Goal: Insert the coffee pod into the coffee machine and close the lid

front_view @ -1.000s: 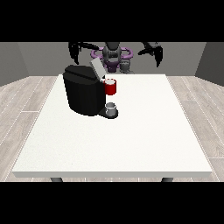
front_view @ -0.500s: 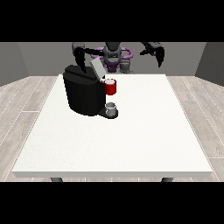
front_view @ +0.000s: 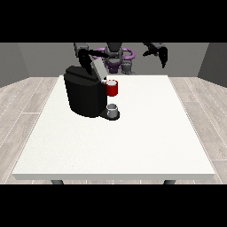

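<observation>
Up top, the hand at the view's left (front_view: 84, 59) hangs just above the black coffee machine (front_view: 84, 95), the hand at the view's right (front_view: 162, 55) raised clear of the table (front_view: 133, 142), both grips unreadable, while a grey thing (front_view: 112, 108) sits at the machine's base.

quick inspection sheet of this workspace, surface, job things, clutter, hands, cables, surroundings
Surface: large white table, mostly bare towards the camera.
Job's things: black coffee machine on the table's far part at the view's left, its lid raised; a red thing at the machine on its front; a grey thing on the machine's base below it, cannot tell if it is the pod.
Clutter: nothing seen.
Hands: hand at the view's left raised just behind the machine's top; hand at the view's right raised in the air past the table's far edge, holding nothing visible.
Cables: nothing seen.
Surroundings: pale wood-plank floor, grey walls.
</observation>
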`<state>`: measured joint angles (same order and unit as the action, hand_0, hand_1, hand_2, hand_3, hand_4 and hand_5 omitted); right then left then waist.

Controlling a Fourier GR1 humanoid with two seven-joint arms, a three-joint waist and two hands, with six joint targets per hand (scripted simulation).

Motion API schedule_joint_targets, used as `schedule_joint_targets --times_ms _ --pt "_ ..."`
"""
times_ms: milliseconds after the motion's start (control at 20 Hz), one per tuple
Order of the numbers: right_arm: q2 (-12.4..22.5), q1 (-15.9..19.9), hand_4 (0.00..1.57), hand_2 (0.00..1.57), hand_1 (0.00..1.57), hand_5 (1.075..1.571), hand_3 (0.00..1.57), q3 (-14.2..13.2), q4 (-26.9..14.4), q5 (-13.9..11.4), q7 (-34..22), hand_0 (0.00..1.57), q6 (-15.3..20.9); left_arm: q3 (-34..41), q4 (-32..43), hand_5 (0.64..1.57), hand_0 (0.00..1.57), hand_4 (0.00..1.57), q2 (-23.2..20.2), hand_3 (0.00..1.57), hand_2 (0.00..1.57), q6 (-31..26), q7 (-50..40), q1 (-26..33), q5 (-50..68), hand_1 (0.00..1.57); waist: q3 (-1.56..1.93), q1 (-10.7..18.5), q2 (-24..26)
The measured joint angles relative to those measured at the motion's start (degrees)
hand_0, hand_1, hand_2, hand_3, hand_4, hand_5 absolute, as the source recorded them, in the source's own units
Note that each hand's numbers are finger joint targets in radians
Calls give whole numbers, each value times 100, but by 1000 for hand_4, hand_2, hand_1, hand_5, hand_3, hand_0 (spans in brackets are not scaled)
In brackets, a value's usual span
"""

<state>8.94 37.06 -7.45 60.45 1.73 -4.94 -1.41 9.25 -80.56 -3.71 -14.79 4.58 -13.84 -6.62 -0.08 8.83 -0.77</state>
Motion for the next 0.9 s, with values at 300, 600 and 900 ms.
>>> schedule_joint_targets --times_ms 300,600,900 --pt "55 302 214 0 0 1571 0 44 -168 -123 199 0 8 -34 -126 1571 0 360 -71 0 0 108 -4 59 -7 0 1 20 -215" --pt "160 758 107 0 0 1571 0 113 -298 -276 -14 0 57 -128 -180 1571 0 385 -84 0 0 88 -39 0 12 0 27 137 -383" --pt "155 982 0 0 0 1571 0 217 -241 -474 -396 0 236 -259 -116 1571 0 327 -5 0 0 198 91 -9 -121 0 57 167 -481"
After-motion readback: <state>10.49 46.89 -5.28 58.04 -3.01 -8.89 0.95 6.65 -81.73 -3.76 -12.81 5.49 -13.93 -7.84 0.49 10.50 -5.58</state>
